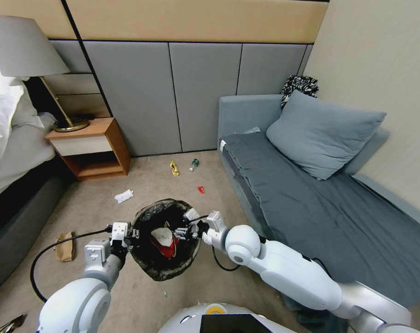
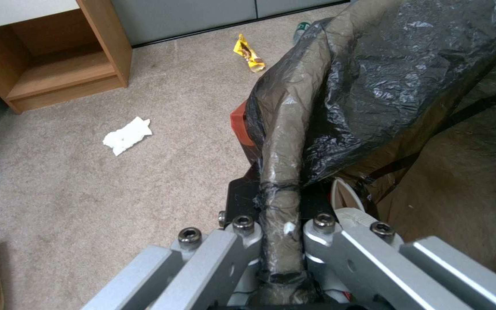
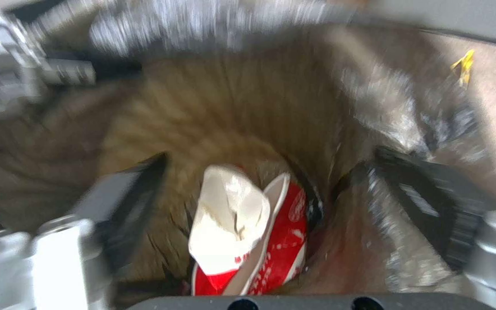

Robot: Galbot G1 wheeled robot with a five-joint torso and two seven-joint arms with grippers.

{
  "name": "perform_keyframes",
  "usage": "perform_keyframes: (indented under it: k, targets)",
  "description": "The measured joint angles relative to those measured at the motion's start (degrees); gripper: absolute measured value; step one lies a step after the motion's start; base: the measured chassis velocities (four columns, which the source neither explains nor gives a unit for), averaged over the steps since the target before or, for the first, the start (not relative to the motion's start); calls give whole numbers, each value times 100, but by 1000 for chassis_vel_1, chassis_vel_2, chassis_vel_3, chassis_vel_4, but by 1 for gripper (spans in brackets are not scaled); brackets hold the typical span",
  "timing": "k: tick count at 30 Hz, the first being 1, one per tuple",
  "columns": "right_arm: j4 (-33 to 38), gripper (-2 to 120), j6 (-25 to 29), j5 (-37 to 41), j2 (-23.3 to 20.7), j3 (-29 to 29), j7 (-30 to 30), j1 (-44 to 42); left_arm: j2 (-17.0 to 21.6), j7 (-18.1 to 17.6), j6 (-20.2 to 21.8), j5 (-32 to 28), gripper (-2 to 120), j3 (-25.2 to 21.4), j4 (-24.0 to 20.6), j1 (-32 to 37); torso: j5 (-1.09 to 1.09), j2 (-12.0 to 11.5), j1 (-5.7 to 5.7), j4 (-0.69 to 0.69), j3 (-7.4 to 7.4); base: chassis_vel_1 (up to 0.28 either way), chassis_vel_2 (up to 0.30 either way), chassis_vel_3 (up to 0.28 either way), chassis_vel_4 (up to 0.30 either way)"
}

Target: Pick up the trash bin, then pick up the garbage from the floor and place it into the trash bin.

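The left gripper (image 1: 135,234) is clamped on the bin's (image 1: 147,259) left rim; in the left wrist view its fingers (image 2: 242,241) pinch the black bag (image 2: 374,86) folded over that rim. The bin sits low in the middle of the head view, over the carpet (image 1: 140,185), between the two arms.

The right gripper (image 1: 182,231) hangs over the bin's mouth from the right side, and in the right wrist view its fingers (image 3: 127,202) are spread wide, gripping nothing. Below them, down inside the bin, lies a red-and-white carton (image 3: 248,232).

Litter lies on the carpet: a tissue (image 1: 123,196) beyond the bin, a yellow wrapper (image 1: 174,168) and a small bottle (image 1: 194,164) near the wall, a red scrap (image 1: 200,189) by the sofa (image 1: 321,208), and a brown paper scrap (image 1: 64,246) at the left beside the bed (image 1: 15,152).
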Motion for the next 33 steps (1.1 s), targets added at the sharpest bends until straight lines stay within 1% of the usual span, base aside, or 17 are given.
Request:
perform_keyframes:
  k: [1,6,9,10,13,14,16,17,18,19,21,23,27,28,30,31,33]
  targets:
    - [66,99,2,32,-21,48,24,-11,5,-1,0,1,1,0,0,-2,0,0,0,0,0,0,0,0,0]
    - [312,100,79,70,-146,293,54,-99,36,-2,-8,8,1,-3,0,-24,1,0,0,0,0,0,0,0,0]
    - [604,100,425,55,-354,713,-9,-334,60,-2,-12,13,1,-4,0,-66,0,0,0,0,0,0,0,0,0]
    - [604,100,425,55,-354,713,-9,-334,60,-2,-12,13,1,-4,0,-66,0,0,0,0,0,0,0,0,0]
    - [845,100,725,-88,-587,1224,-190,-731,60,-1,-16,30,1,25,0,-102,1,0,0,-1,0,0,0,0,0]
    - [845,100,725,-88,-587,1224,-190,-731,60,-1,-16,30,1,25,0,-102,1,0,0,-1,0,0,0,0,0]
    - [1059,100,932,-150,-809,1695,-275,-1148,53,28,-43,82,1,43,29,-129,2,0,0,-2,0,0,0,0,0]
    - [1106,100,990,-168,-869,1796,-276,-1245,52,36,-51,91,1,47,44,-138,2,0,0,-2,0,0,0,0,0]
    - [1272,100,1273,-317,-1082,2142,-226,-1637,50,62,-65,109,1,52,87,-181,0,0,0,0,0,0,0,0,0]
    - [1272,100,1273,-317,-1082,2142,-226,-1637,50,62,-65,109,1,52,87,-181,0,0,0,0,0,0,0,0,0]
    - [1409,100,1581,-633,-1203,2518,-87,-2120,37,75,-69,109,1,55,101,-236,0,0,0,0,0,0,0,0,0]
    - [1447,100,1715,-786,-1197,2700,-7,-2363,25,85,-75,109,1,54,106,-250,1,0,0,-1,0,0,0,0,0]
    - [1425,100,2323,-1538,-913,3519,87,-3304,1,140,-87,110,1,21,106,-244,1,0,-1,1,0,0,0,0,0]
    - [1425,100,2323,-1538,-913,3519,87,-3304,1,140,-87,110,1,21,106,-244,1,0,-1,1,0,0,0,0,0]
    - [1356,100,2628,-2049,-680,4075,-43,-3893,-17,153,-90,103,1,8,79,-242,2,0,0,0,-1,0,0,0,0]
    - [1356,100,2628,-2049,-680,4075,-43,-3893,-17,153,-90,103,1,8,79,-242,2,0,0,0,-1,0,0,0,0]
    - [1346,100,2832,-2587,-396,4575,-188,-4461,-50,200,-91,100,1,-13,65,-232,1,0,0,-1,-1,0,0,0,0]
